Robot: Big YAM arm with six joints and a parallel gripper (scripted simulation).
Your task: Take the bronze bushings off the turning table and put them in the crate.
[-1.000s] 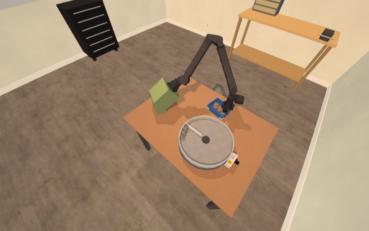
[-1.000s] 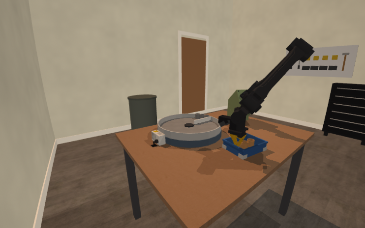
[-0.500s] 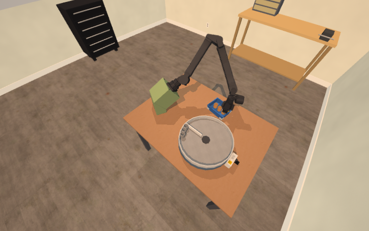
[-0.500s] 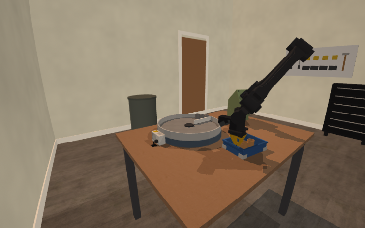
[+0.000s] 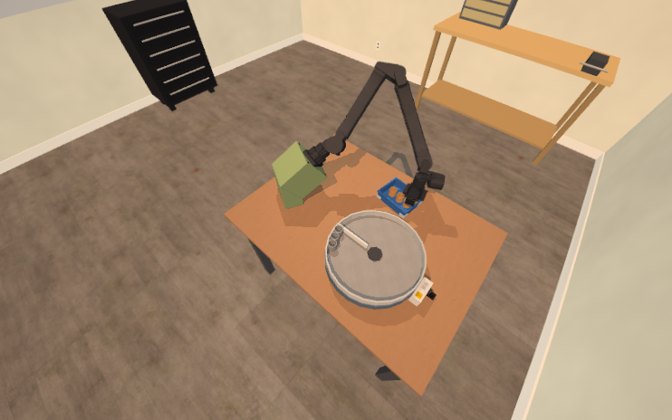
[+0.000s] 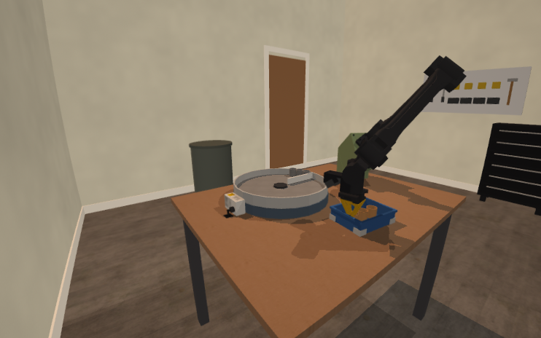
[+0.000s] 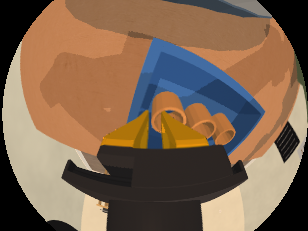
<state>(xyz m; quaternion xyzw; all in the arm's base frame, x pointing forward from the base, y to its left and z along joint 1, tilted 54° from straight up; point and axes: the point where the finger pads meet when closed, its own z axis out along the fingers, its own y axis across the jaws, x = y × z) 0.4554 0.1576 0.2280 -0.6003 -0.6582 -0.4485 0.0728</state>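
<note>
The worktop (image 5: 460,247) (image 6: 255,255) (image 7: 110,74) carries the turning table (image 5: 396,277) (image 6: 279,202) and, near it, the blue crate (image 5: 388,203) (image 6: 345,223) (image 7: 200,74). Low inside the crate, the jaws (image 5: 410,200) (image 6: 353,214) stand slightly spread at one of three bronze bushings (image 5: 399,198) (image 6: 371,207) (image 7: 167,100). Steel bushings (image 5: 334,235) (image 6: 293,171) sit by the turning table's rim.

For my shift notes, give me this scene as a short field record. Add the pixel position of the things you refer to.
crate: blue (image 5: 384,198) (image 6: 377,224) (image 7: 134,101), beside the turning table (image 5: 391,277) (image 6: 281,202) (image 7: 255,6)
bronze bushings (image 5: 399,197) (image 6: 372,208) (image 7: 167,101): three visible, all in crate
steel bushings (image 5: 335,233) (image 6: 293,171): three, on turning table
fingers (image 6: 347,207): slightly parted, at one bronze bushing
contact: cannot tell
remaining: arm not withdrawn
</note>
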